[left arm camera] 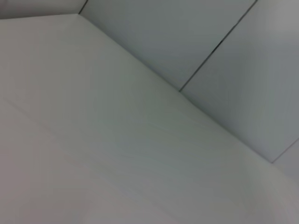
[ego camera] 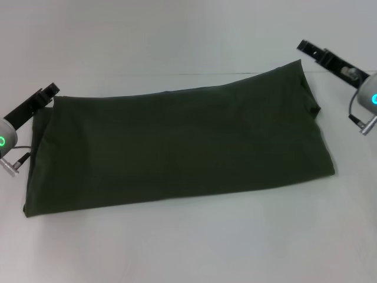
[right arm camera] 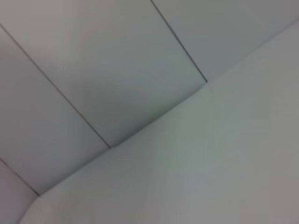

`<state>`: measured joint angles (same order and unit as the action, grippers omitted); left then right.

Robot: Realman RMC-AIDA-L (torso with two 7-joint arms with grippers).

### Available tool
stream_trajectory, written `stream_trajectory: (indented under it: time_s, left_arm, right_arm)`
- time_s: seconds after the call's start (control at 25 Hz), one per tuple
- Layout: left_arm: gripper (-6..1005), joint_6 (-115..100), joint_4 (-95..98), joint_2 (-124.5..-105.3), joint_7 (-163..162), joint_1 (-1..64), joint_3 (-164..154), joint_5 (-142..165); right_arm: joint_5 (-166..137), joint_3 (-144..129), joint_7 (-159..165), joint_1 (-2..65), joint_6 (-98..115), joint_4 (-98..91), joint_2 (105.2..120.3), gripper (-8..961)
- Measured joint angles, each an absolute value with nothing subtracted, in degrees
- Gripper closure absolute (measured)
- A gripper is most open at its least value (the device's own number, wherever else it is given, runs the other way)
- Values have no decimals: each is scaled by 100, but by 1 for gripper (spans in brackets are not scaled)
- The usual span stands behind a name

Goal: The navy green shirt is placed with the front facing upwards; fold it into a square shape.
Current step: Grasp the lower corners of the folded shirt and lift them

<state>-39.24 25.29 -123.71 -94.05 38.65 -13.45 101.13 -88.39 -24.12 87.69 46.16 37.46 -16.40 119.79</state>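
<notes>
A: White table [ego camera: 188, 247] under a pale panelled wall; the shirt [ego camera: 177, 147] lies across the middle as a long band, plain green up, no lettering showing.

B: Grippers?

A: Left gripper [ego camera: 48, 93] at the band's ten o'clock corner, right gripper [ego camera: 311, 50] at two o'clock. Open or closed, I cannot tell.

B: Step?

A: Lengthwise folds look done. Next probably calls for lifting one short end across to the other.
</notes>
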Motion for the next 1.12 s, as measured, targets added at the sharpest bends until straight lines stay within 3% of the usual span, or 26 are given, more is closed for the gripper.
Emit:
stream_trajectory:
  time_s: [0.24,0.6,0.8,1.12]
  left_arm:
    - [588,-4954,2752,-12174,-10245,3597,-1575,10481]
    - [582,-6935,4136,-11850,-12461,3161,-1852,12622]
    - [475,-7850,4811,-11581,-13242,3124,-1821,13410]
    - [288,-8394,5004,-11445,-13683,3349,-1907,14513]
  right_arm:
    - [-8712,-2511,8937,4355,4220,-1717,11853,101]
    - [-8720,-3546,9893,3691,4885,-2013,11597,83]
    - [-8747,-3917,10123,3514,5088,-2050,11492,82]
    - [-10076,-4225,11680,3365,5767,-2202,10995,83]
